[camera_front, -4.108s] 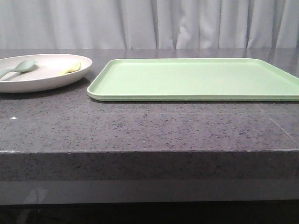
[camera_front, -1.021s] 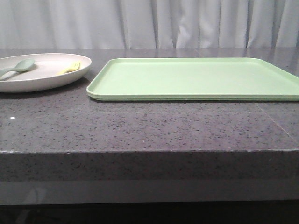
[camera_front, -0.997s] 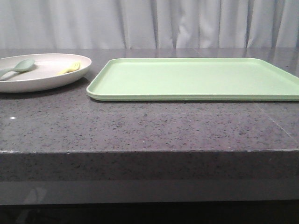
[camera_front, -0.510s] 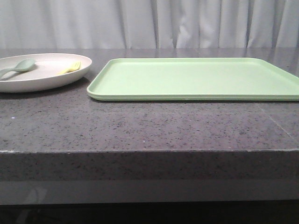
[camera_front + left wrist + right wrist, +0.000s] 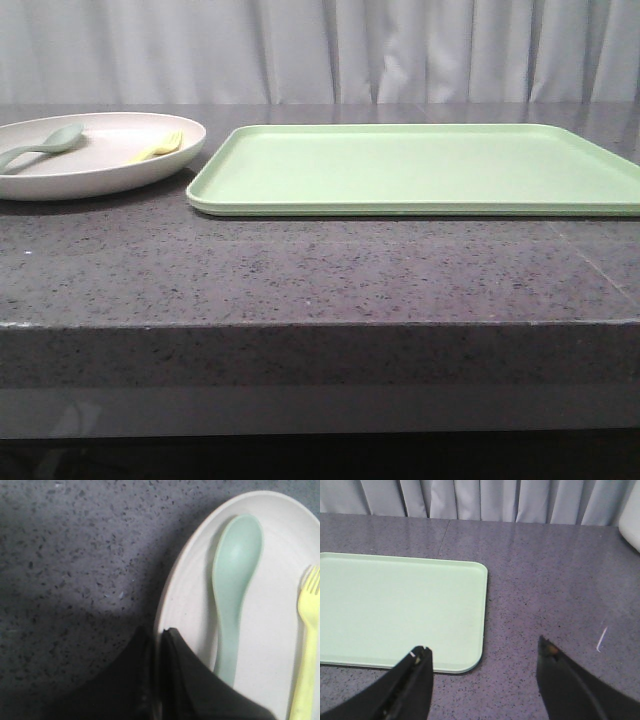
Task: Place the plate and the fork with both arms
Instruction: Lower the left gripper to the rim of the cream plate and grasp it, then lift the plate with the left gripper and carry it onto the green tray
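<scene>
The pale cream plate (image 5: 95,172) sits at the table's far left in the front view, close to the tray's left end. On it lie the small yellow fork (image 5: 160,146) and a grey-green spoon (image 5: 45,145). In the left wrist view my left gripper (image 5: 159,632) is shut on the rim of the plate (image 5: 272,605), one finger inside and one outside, beside the spoon (image 5: 235,580) and apart from the fork (image 5: 306,650). My right gripper (image 5: 482,647) is open and holds nothing, above bare table near the tray's corner. Neither arm shows in the front view.
A flat rectangular light-green tray (image 5: 420,165) fills the middle and right of the dark speckled table; it also shows as the tray (image 5: 400,605) in the right wrist view. A white object (image 5: 632,515) stands at that view's edge. Grey curtains hang behind.
The plate, with fork and spoon on it, has shifted a little to the right, toward the tray, in the last half second. The tray has not moved.
</scene>
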Motion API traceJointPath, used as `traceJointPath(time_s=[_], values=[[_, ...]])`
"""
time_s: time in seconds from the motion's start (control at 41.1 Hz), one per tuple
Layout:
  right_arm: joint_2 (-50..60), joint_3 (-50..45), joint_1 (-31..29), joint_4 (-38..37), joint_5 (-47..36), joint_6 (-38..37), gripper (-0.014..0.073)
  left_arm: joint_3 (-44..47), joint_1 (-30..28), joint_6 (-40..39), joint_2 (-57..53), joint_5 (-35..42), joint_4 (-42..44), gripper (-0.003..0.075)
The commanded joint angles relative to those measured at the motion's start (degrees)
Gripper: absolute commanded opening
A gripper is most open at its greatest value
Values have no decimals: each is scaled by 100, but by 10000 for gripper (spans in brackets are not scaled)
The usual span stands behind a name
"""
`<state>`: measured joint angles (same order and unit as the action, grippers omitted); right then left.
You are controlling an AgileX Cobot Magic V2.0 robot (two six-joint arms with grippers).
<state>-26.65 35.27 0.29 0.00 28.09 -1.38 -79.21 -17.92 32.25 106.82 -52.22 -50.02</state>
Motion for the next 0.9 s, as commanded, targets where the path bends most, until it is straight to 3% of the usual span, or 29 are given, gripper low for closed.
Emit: traceJointPath(time_s=[0.0, 0.243, 0.389, 0.875], values=[[-76, 194, 11, 0, -476, 13, 477, -189, 46, -52, -334, -102, -607, -20], [-76, 194, 11, 0, -476, 13, 477, -339, 555, -911, -499, 270, -185, -20], [-76, 194, 11, 0, -476, 13, 477, -714, 1174, -1744, -499, 464, 523, -20], [-76, 194, 11, 0, -476, 13, 477, -1380, 3247, -3225, -276, 1509, 991, -20]])
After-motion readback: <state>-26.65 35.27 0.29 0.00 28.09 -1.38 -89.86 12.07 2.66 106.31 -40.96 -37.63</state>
